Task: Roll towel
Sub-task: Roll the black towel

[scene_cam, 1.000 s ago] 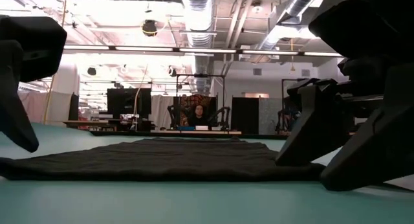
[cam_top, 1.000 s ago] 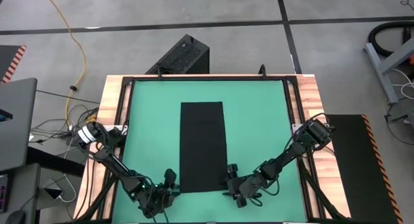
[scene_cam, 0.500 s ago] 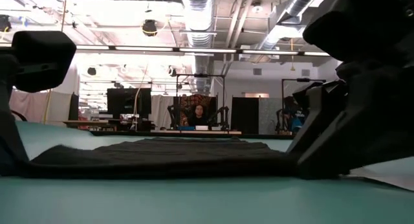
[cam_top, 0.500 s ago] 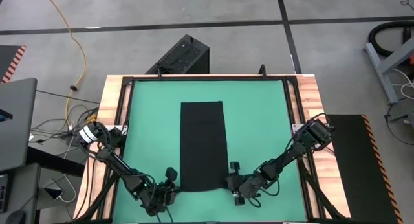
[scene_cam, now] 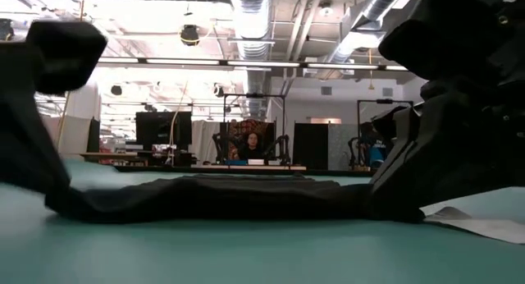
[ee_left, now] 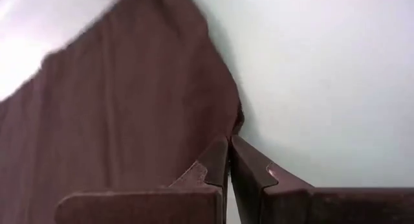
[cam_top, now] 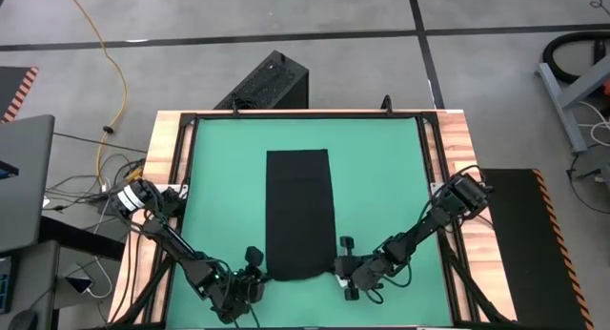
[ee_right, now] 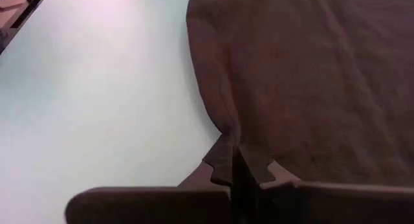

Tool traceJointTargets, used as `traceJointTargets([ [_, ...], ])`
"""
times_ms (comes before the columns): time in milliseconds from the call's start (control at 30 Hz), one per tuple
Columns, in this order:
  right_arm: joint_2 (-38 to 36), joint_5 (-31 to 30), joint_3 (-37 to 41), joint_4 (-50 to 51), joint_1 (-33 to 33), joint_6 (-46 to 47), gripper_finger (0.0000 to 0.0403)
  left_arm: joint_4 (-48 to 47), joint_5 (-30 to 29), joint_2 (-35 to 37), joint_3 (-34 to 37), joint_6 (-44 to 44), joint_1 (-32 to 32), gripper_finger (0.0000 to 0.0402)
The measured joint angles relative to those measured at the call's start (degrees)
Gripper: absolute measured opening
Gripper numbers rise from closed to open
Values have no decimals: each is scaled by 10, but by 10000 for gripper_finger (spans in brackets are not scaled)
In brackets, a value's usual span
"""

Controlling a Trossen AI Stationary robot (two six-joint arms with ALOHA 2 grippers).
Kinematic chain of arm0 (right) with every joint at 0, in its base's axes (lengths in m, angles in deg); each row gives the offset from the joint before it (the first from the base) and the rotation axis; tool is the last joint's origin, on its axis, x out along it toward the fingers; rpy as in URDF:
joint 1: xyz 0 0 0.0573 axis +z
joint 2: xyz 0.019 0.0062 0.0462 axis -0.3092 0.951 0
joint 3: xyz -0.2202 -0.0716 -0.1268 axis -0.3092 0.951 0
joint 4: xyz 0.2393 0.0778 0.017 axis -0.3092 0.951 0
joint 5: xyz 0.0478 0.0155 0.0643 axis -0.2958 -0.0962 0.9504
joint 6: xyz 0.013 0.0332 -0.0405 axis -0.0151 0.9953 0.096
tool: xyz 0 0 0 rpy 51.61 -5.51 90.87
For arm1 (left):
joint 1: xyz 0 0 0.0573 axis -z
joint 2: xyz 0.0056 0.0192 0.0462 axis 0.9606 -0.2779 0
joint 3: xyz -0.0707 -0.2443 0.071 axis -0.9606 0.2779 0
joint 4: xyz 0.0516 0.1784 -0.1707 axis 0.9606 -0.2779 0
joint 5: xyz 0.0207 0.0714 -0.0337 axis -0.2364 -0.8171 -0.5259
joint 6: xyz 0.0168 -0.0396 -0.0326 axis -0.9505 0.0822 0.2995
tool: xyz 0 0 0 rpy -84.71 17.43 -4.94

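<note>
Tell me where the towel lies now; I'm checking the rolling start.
In the high view the towel lies lengthwise down the middle of the green mat, its near corners pinched by the left hand and right hand.

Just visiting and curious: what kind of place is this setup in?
Probably a robotics lab or workshop in a large industrial hall: bare ceiling ducts, a concrete floor with a loose yellow cable, and more workstations behind the table.
</note>
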Motion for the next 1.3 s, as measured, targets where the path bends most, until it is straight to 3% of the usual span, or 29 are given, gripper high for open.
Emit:
traceJointTargets([
  [233,-58,10,1,26,-4,4,12,-80,-8,0,-49,19,-1,0],
  [400,-90,9,1,63,-18,28,11,-132,-42,4,-55,83,-6,0],
  [600,-116,18,-1,131,-46,65,10,-146,-84,13,-56,90,-12,0],
  [1067,-112,43,-1,184,-95,106,11,-167,-43,13,-22,146,-56,0],
  [1300,-112,48,-1,200,-102,110,12,-162,-17,13,-22,133,-72,0],
])
